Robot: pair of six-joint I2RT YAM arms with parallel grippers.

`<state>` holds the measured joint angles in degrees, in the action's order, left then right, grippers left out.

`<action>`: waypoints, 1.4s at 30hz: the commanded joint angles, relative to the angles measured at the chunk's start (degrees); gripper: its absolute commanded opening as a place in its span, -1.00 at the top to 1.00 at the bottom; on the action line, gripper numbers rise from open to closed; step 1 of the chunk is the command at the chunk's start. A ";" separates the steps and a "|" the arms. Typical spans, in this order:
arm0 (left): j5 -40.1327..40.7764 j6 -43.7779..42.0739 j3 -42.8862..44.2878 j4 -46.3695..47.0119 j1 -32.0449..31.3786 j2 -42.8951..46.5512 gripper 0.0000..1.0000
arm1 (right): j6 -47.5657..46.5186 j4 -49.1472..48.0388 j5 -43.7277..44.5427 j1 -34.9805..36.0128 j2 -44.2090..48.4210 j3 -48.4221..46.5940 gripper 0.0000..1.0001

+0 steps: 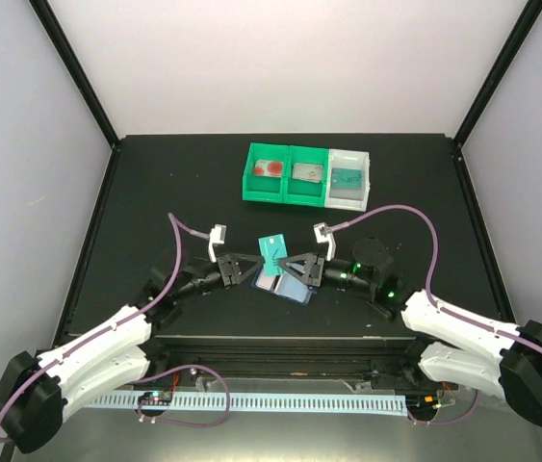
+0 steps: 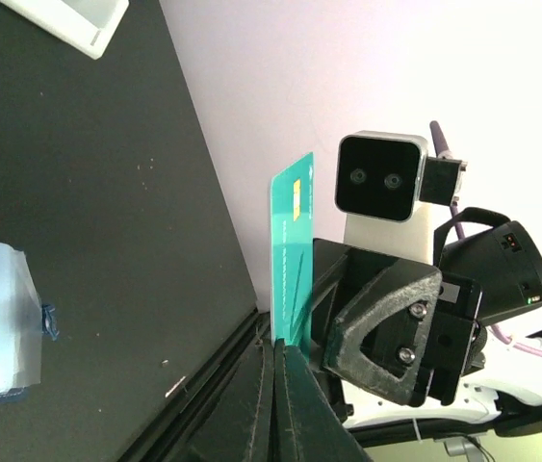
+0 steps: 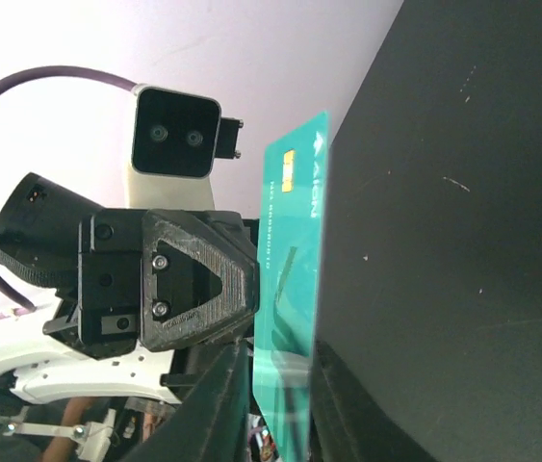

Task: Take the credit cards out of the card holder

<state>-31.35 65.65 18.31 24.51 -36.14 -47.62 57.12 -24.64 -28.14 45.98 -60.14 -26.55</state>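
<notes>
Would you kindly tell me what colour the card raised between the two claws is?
The card is teal, with a small gold chip; the right wrist view shows it best.

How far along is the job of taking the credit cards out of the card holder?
Done: three cards lie in the trays, one per compartment. In hand: a teal card, out of the card holder, is pinched in the left fingers, with the right fingers either side. Left: setting it down; whether the holder hides more cards is unclear.
</notes>
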 commanded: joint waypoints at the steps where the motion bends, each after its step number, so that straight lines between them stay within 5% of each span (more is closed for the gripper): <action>1: -1.43 -0.87 1.59 0.72 -0.83 -0.08 0.97 | -3.10 -1.15 -0.37 0.43 1.80 -0.28 0.80; 3: -2.12 -2.32 2.14 -0.54 -0.94 -0.15 0.93 | -5.31 0.83 -1.43 0.42 2.45 -0.52 0.97; 10: -4.45 -16.26 6.44 -20.81 -0.79 5.76 -0.11 | -16.03 15.45 -6.04 0.42 8.64 -2.19 0.98; 16: -8.92 -26.71 10.02 -32.90 -0.75 11.43 -0.39 | -28.50 31.52 -13.62 0.37 12.15 -5.35 0.99; 21: -10.51 -36.27 13.89 -44.95 -0.60 9.51 -0.31 | -31.29 33.72 -19.91 0.39 11.67 -6.28 0.98; 29: -21.82 -35.11 11.37 -36.70 -0.65 6.35 -0.20 | -28.32 28.65 -25.46 0.81 9.20 -4.71 0.98; 37: -25.53 -33.54 10.67 -31.72 -0.60 5.40 0.94 | -29.23 29.67 -26.11 1.04 8.42 -5.36 0.94; 42: -24.81 -33.21 10.64 -31.48 -0.67 4.90 0.97 | -27.72 29.05 -23.33 1.04 8.87 -4.96 0.74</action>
<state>-55.35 32.34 28.73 -9.30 -36.77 -42.35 28.56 5.96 -52.56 46.63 -51.77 -31.35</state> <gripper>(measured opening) 0.027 0.089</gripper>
